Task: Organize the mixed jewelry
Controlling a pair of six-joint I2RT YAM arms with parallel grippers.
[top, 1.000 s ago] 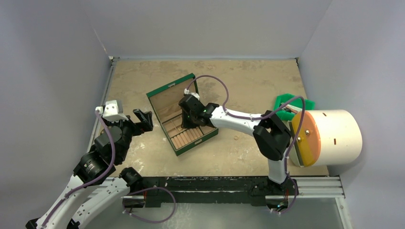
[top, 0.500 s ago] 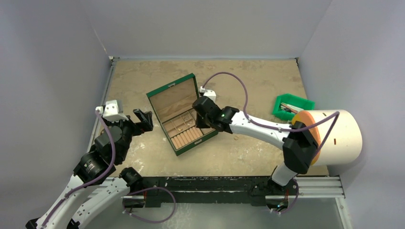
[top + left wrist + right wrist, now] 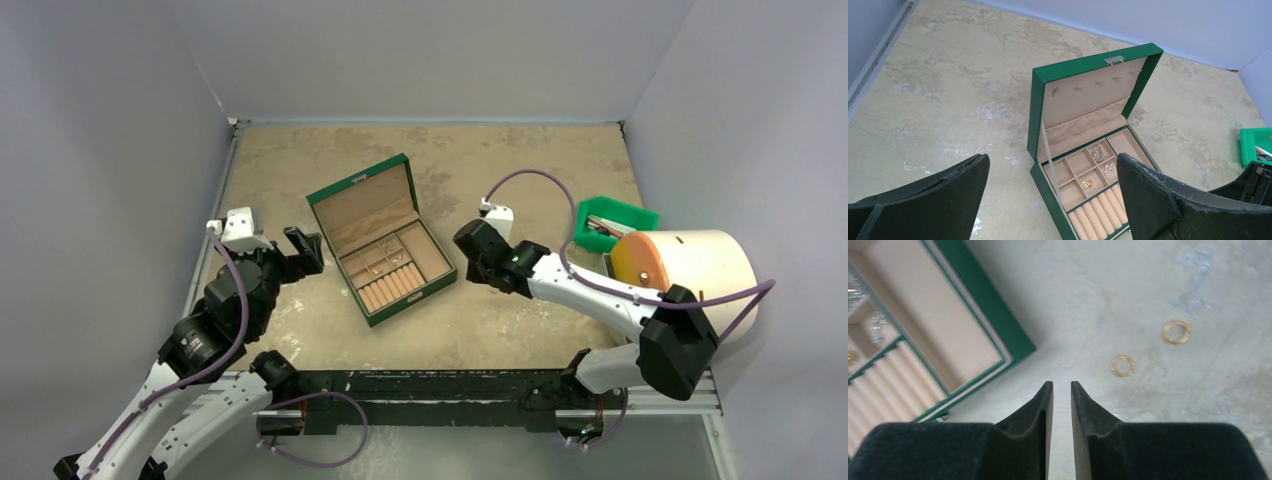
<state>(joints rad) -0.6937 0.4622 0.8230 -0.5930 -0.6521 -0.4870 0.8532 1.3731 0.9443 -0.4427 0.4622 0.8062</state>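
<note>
Partway. Few pieces (image 3: 1098, 152) sit in green box (image 3: 1034, 115) compartments; two gold rings (image 3: 1122, 365) lie loose on desk (image 3: 1148, 280). Right hand (image 3: 1062, 385) barely parted, empty; left hand (image 3: 302, 248) wide open, empty.

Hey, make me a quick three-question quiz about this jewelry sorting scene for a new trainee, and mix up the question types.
1. True or false: the green box has its lid shut.
2. How many gold rings lie loose on the table in the right wrist view? A one, B two, C four.
3. Fill in: the left gripper holds nothing and its jaws stand wide ____.
Key: 1 false, the lid stands open. 2 B. 3 open.
</note>
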